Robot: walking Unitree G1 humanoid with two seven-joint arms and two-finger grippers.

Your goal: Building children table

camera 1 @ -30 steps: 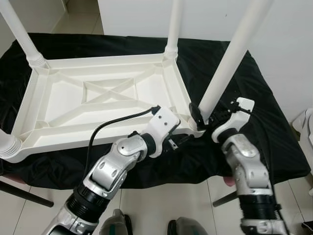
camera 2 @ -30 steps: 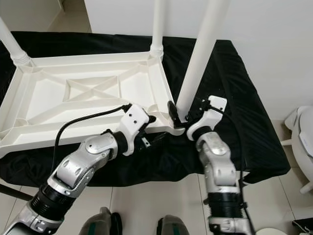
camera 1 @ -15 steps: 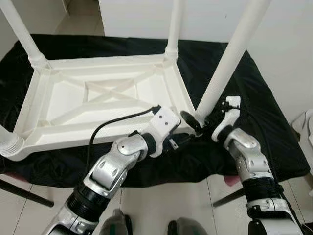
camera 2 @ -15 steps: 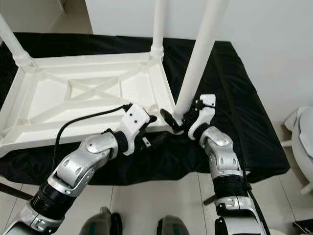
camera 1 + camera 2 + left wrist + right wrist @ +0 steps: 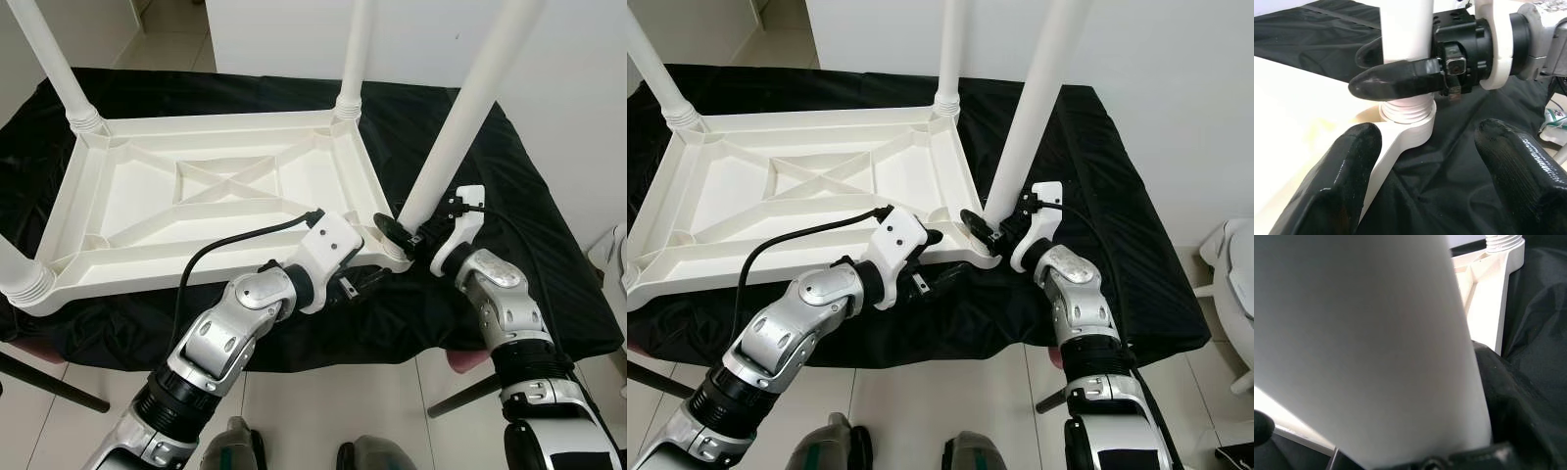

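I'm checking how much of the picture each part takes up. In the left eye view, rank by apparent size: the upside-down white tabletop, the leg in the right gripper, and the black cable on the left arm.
1. Tabletop, largest.
2. Leg in the right gripper.
3. Black cable, thinnest and smallest.

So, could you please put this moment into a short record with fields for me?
Table: white plastic table top lies upside down on a black cloth
Fitted legs: three corner legs stand upright
Fourth leg: near right leg leans, base at its corner socket
Right gripper: open around the leg just above the socket
Left gripper: open, at the table's near edge beside that corner, holding nothing
Floor: pale tiles
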